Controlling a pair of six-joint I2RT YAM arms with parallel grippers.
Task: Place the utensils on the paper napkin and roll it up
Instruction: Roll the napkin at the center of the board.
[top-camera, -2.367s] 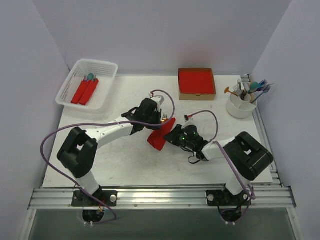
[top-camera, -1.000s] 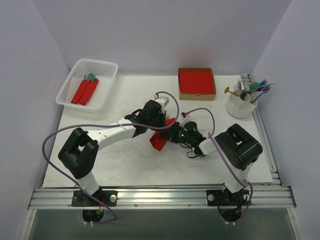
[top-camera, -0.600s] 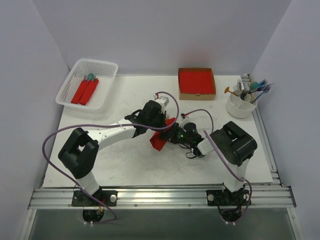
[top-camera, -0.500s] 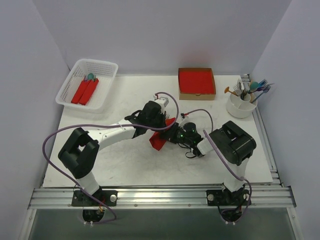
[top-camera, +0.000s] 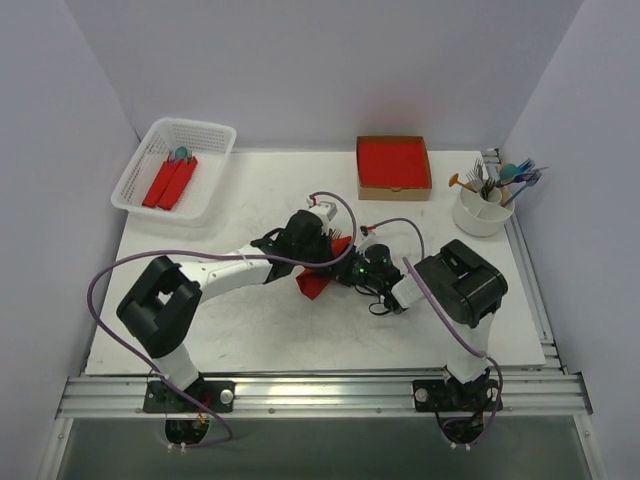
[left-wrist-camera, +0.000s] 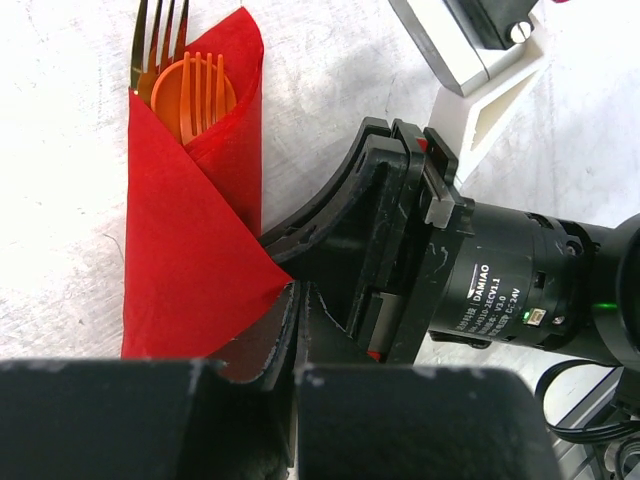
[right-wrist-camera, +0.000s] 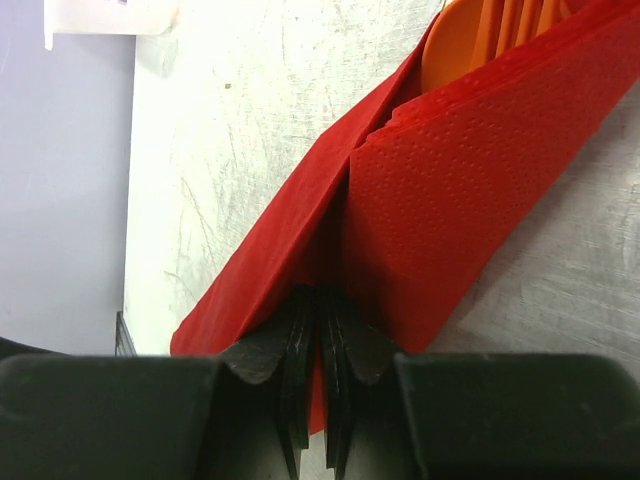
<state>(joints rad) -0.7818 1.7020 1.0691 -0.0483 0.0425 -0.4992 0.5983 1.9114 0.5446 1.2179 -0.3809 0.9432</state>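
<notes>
right gripper (right-wrist-camera: 318, 305) clamped on a fold of the paper napkin (left-wrist-camera: 190, 250), mid-counter (top-camera: 250, 320). my left gripper (left-wrist-camera: 297, 300) has its jaws together at the napkin's lower corner; pinch unconfirmed. utensils (left-wrist-camera: 190, 85) sit inside, tines poking out the top. i judge it a loose cone, not yet a tight roll. remaining: finish rolling, release.

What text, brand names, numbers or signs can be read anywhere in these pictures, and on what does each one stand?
"DAMIAO": white print on the black round motor, seen in the left wrist view.
"24V": in the smaller print beside it on the same motor; the rest of that small print is too small to read.
Top view and right wrist view: no readable text.
</notes>
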